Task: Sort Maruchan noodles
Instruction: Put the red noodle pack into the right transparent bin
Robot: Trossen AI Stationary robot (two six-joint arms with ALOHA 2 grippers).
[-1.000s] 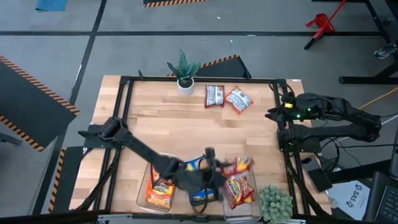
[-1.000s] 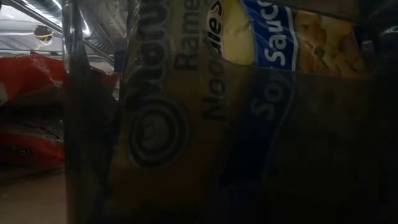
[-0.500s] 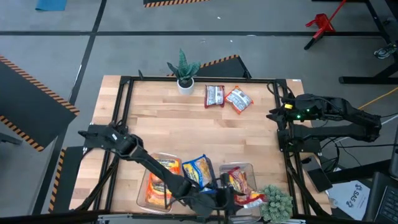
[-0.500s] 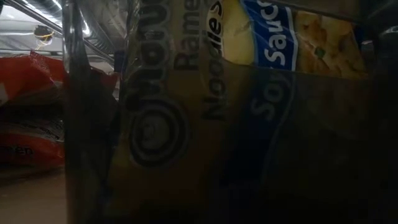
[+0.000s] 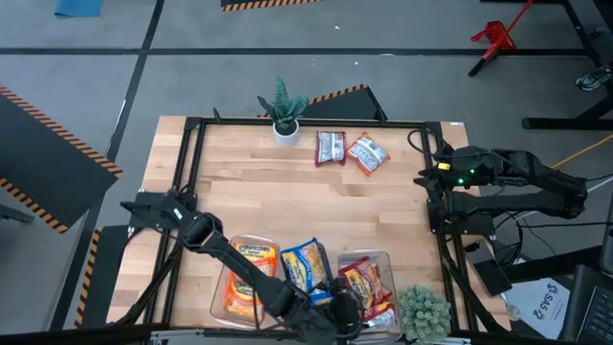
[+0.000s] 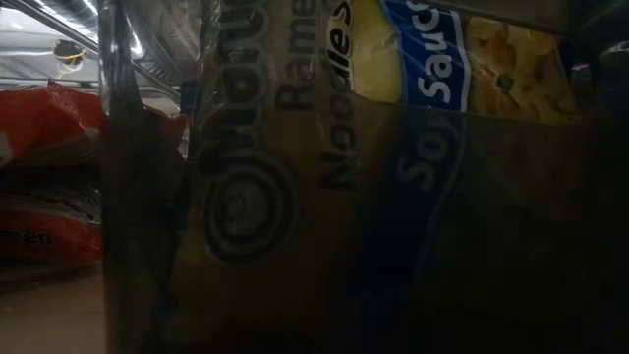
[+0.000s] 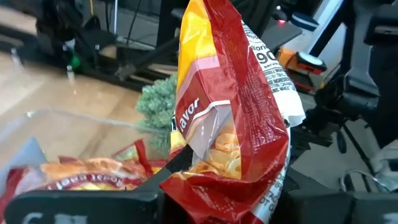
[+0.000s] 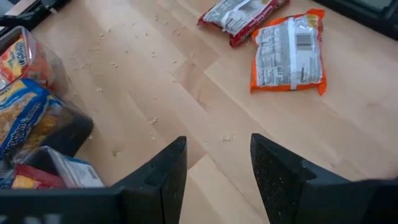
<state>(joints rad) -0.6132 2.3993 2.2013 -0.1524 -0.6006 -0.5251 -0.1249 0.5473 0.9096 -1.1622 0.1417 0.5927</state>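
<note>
Noodle packet [image 7: 230,118] clamped, left claw [image 5: 347,309] over bin [image 5: 383,261]

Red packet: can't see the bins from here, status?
Left claw shut on red packet, over right-hand bin. Right claw open, idle at table's right edge. Two packets unsorted. Nothing blocking.

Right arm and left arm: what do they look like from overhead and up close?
Both are dark, slim, jointed arms. The right arm shows a small green light near its wrist, with cables at its base. The right tool has two broad black, speckled, flat fingers. The left arm is plain black.
</note>
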